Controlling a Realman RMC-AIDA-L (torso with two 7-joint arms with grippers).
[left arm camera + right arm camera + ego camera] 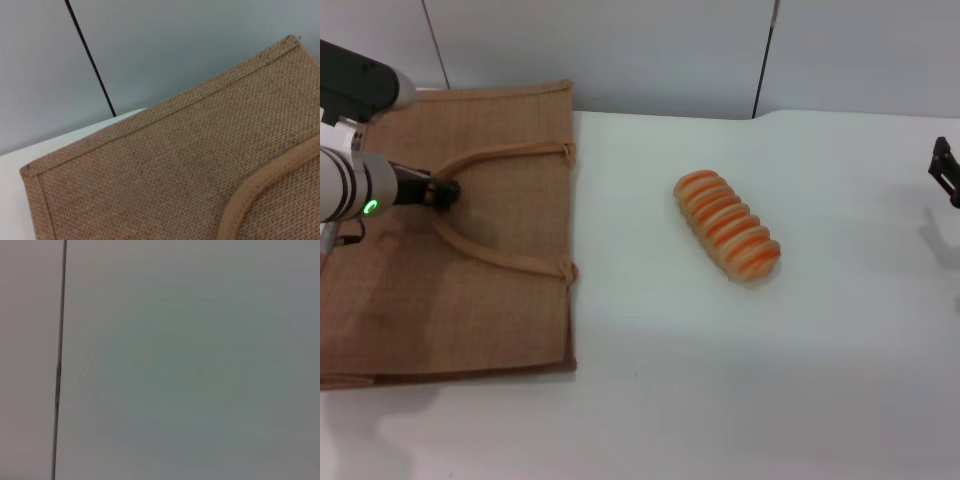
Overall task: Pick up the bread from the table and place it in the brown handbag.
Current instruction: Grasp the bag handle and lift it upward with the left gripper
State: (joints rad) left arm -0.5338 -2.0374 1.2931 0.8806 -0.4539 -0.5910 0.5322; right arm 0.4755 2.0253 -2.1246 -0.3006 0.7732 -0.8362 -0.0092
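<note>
The glossy tan, orange-striped bread loaf [727,225] lies mid-bench [720,400], right of the flat woven brown handbag [510,300]. The left hand [445,192] sits at a handle, its state untellable; the handle should be lifted to open the bag.

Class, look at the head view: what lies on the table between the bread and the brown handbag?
Nothing: the head view shows only bare white table between the bread and the brown handbag.
</note>
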